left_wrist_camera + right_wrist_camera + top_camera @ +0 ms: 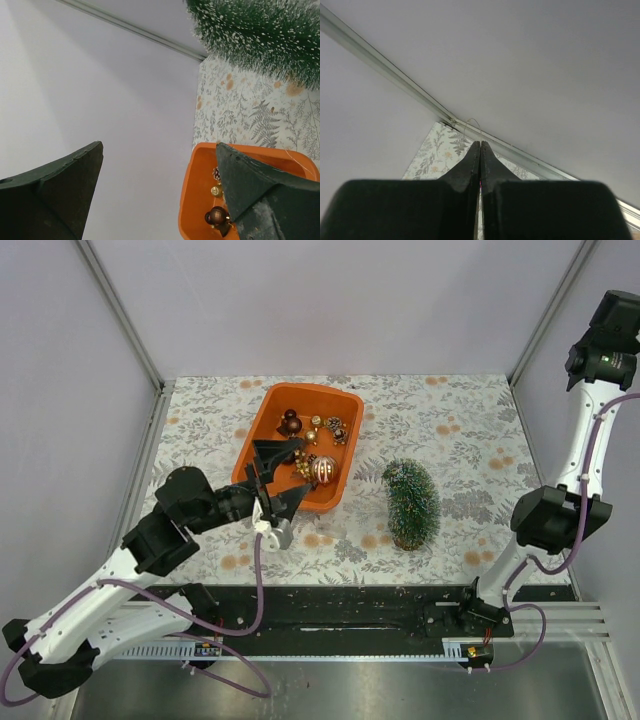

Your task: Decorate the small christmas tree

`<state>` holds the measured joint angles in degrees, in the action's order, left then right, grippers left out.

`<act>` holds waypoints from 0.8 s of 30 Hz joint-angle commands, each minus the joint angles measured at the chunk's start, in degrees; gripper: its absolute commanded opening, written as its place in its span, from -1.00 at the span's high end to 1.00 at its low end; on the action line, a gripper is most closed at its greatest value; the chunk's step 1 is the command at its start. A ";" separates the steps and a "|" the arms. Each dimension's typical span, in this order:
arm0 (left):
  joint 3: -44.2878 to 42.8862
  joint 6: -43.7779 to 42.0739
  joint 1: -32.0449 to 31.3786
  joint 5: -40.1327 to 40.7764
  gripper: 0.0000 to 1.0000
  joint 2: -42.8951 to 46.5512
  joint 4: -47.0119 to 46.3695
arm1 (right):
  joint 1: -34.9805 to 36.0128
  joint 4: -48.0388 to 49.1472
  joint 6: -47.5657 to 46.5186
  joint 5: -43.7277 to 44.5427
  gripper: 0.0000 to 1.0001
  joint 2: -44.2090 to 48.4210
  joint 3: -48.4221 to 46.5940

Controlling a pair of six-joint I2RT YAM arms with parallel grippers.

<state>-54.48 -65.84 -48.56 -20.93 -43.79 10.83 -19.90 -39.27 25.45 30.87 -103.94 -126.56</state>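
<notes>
Small christmas tree (411,503) — just right of orange tub (310,388)

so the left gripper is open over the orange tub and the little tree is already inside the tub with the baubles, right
Not quite. The left gripper is open over the orange tub, but the small christmas tree is not in it. The top external view shows it on the table outside the tub, to its right. Only the decorations are in the tub.

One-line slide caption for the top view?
Left pincer open at orange tub of baubles; small christmas tree undecorated to its right.
</notes>
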 commanded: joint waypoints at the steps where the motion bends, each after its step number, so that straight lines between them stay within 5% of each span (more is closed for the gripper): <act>1: -4.15 4.76 -0.22 0.80 -0.98 2.21 2.09 | -1.72 -2.13 3.28 3.49 1.00 -0.13 -4.57; 10: -6.07 8.45 -0.22 -5.16 -0.98 5.29 5.85 | -5.15 -5.03 5.66 6.22 1.00 11.20 2.88; 15: -13.44 15.90 -2.24 -13.08 -0.98 0.74 9.56 | -4.27 -4.68 4.52 7.44 1.00 22.88 16.93; 24: -18.03 23.47 -10.59 -7.64 -0.98 -8.76 4.39 | -4.01 -0.10 1.10 4.82 1.00 52.42 45.07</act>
<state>-72.18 -47.42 -56.93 -29.34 -50.41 19.33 -24.16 -41.63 28.75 35.90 -60.62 -87.70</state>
